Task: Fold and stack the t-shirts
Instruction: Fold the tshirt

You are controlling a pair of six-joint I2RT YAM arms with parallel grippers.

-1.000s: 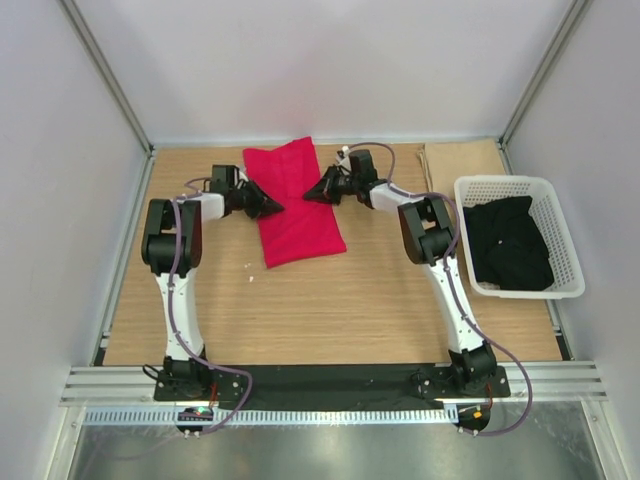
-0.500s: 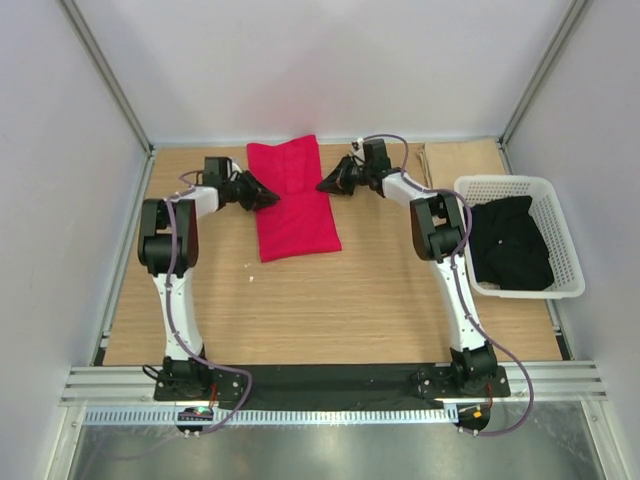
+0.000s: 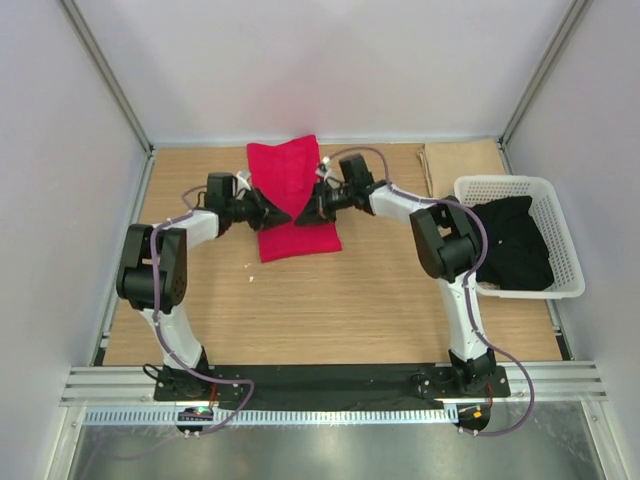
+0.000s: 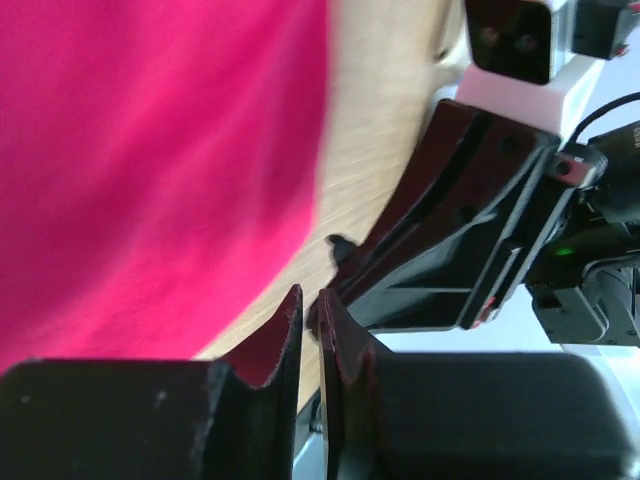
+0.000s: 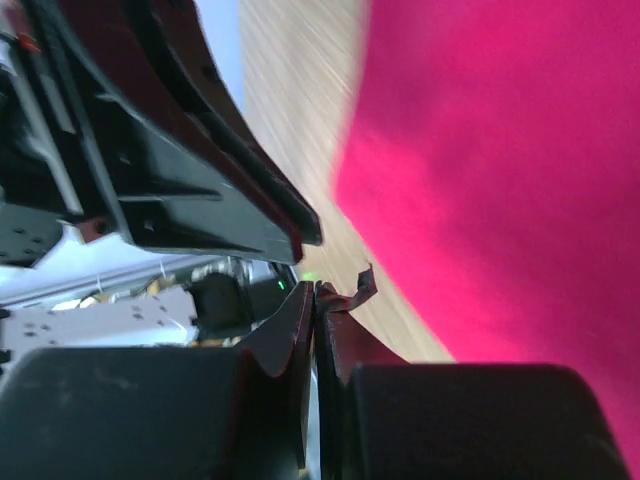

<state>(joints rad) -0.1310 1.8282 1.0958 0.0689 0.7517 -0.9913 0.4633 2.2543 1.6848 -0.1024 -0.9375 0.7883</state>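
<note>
We see the red t-shirt [image 3: 285, 170] lying folded into a long, roughly rectangular pad on the far middle of the pale wood-grain counter [image 3: 350, 300], its soft crimson cloth matte and only faintly creased. The left end effector [image 3: 280, 215] and the right end effector [image 3: 303, 215], both of hard black plastic, meet tip to tip just above the near half of the shirt. In the left wrist view, the left end effector's fingers [image 4: 270, 350] stand all but closed, with only a thin slit between them and no cloth in it that we can see. The right end effector's fingers [image 5: 290, 330] are pressed together, and we cannot tell whether any cloth is caught. At the right side sits a white plastic lattice basket [image 3: 500, 181] holding crumpled black cloth [image 3: 510, 245].
</note>
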